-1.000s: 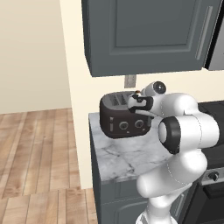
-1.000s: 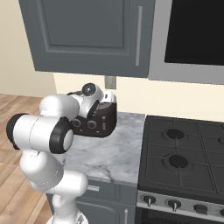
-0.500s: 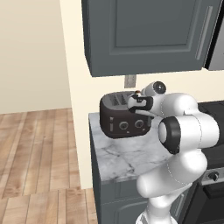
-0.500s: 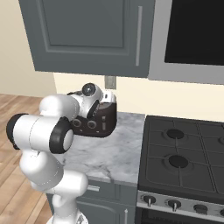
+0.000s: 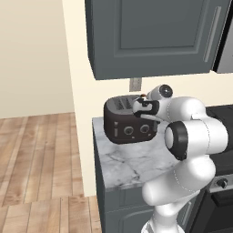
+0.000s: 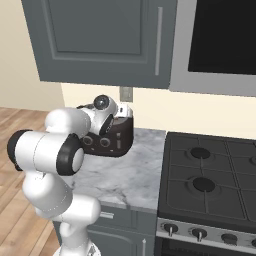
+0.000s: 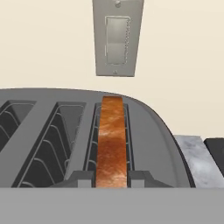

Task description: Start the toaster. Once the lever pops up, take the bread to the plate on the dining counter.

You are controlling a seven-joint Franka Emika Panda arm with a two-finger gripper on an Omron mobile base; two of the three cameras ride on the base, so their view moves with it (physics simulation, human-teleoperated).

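The dark grey toaster (image 5: 123,124) (image 6: 114,140) stands at the back of a narrow marble-topped cabinet (image 5: 129,160). My gripper (image 5: 139,107) (image 6: 119,113) reaches down onto its top at the right end. In the hand view the brown bread (image 7: 113,135) stands upright in the rightmost slot of the toaster (image 7: 162,135). My gripper (image 7: 112,177) is shut on the bread, one dark fingertip (image 7: 81,177) pressed against each flat side. The plate and the dining counter are out of view.
A grey wall cabinet (image 5: 152,36) hangs close above the toaster. A light switch (image 7: 117,37) sits just behind it. A black stove (image 6: 212,172) adjoins the cabinet on the right, with a microwave (image 6: 220,37) above. Wooden floor (image 5: 36,154) lies to the left.
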